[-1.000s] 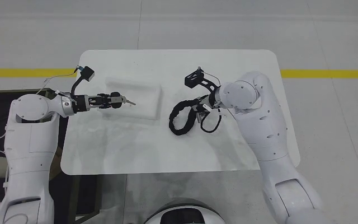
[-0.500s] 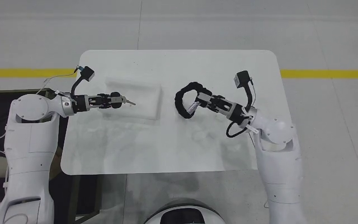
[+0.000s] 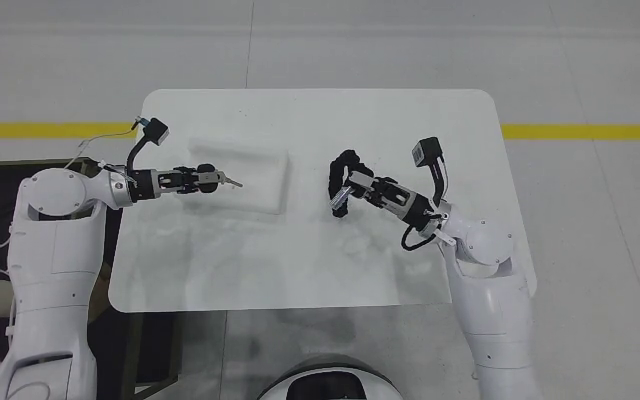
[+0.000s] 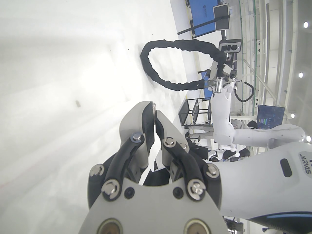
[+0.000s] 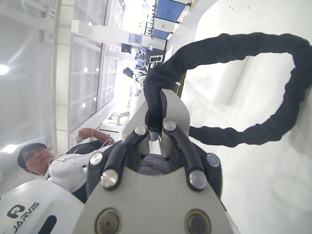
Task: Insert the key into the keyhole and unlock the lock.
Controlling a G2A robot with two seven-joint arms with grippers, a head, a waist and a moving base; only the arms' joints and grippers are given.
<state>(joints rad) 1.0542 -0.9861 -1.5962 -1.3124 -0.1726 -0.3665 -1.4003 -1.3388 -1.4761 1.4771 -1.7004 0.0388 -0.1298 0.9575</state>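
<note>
Our left gripper [image 3: 218, 181] pinches the key [image 3: 234, 184]; our right gripper [image 3: 352, 188] clamps the lock [image 3: 346, 159] at three o'clock, well apart. The thin key may twist on contact, spoiling insertion.

A white rectangular pad [image 3: 262, 172] lies on the white table [image 3: 300, 262]; a yellow stripe [image 3: 560, 131] crosses the floor beyond.

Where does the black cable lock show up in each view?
Top view: cable lock right of table centre, in the right gripper.
Left wrist view: a loop across the table, beyond the left gripper.
Right wrist view: the loop arcs out from the gripper holding it.
Shared landmark: the right gripper, clamped on it.
</note>
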